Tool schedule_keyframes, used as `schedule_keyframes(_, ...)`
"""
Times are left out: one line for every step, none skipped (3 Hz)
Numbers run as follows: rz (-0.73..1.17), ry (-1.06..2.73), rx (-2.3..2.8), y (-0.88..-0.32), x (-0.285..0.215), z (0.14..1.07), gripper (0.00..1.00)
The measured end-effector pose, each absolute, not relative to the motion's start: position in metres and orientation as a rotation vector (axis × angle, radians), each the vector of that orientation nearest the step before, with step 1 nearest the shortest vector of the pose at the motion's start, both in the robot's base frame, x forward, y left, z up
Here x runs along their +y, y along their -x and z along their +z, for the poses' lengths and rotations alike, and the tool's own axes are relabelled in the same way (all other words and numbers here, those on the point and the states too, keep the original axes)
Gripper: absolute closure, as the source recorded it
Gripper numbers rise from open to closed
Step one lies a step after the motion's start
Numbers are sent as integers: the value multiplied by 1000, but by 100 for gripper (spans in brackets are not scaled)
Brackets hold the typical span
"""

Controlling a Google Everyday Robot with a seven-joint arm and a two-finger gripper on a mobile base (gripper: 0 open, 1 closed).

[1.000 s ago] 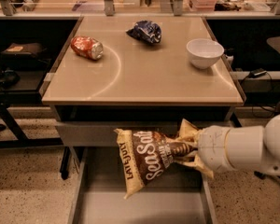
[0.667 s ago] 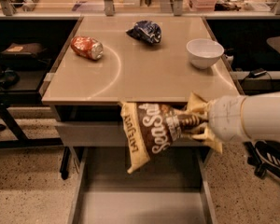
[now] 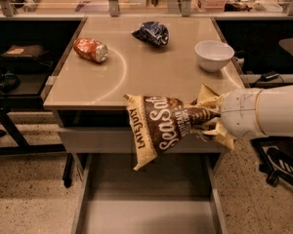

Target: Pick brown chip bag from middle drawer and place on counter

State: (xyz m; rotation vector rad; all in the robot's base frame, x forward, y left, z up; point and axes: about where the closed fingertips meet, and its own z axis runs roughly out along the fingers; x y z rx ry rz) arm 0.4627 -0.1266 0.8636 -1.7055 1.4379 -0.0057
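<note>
Over the middle drawer (image 3: pixel 146 214), hand (image 3: pixel 209 124) grips "Late July" "Sea Salt" bag (image 3: pixel 161 126).

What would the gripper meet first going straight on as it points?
The gripper, shut on the brown chip bag, points image-left above the middle drawer, beside the counter; way looks free, depth unclear.

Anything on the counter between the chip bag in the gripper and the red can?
Nothing: the camera view shows bare counter there. The gripper holds the chip bag at the counter's front edge, over the open drawer; the can lies back left.
</note>
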Motion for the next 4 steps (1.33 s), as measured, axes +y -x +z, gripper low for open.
schedule_keyframes(-58, 1727, 1391, -491, -120, 877, 100)
schedule_keyframes(-116, 1722, 1308, -541, -109, 910, 100)
schedule_keyframes(-104, 1719, 1241, -584, -92, 935, 100)
schedule_keyframes(-1, 1697, 1203, -630, -71, 944, 100)
